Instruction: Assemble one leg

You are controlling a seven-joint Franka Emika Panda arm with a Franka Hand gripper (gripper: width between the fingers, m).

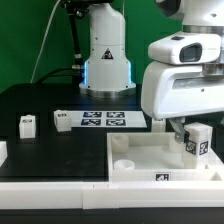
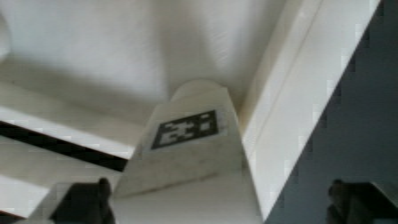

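Leg (image 1: 197, 140), tag outward, standing between my gripper's (image 1: 190, 137) open fingers, in the panel's (image 1: 150, 158) corner on the exterior view's right. I judge it in place, not grasped right now. Spare legs (image 1: 27, 124) lie apart.

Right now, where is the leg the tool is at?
The leg is at the exterior view's right, standing in the right corner of the big white panel, between the tool's open fingers.

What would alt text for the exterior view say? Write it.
A white robot arm's gripper is open around a small tagged white leg standing in the corner of a large white square panel. Two more legs and a marker board lie on the black table.
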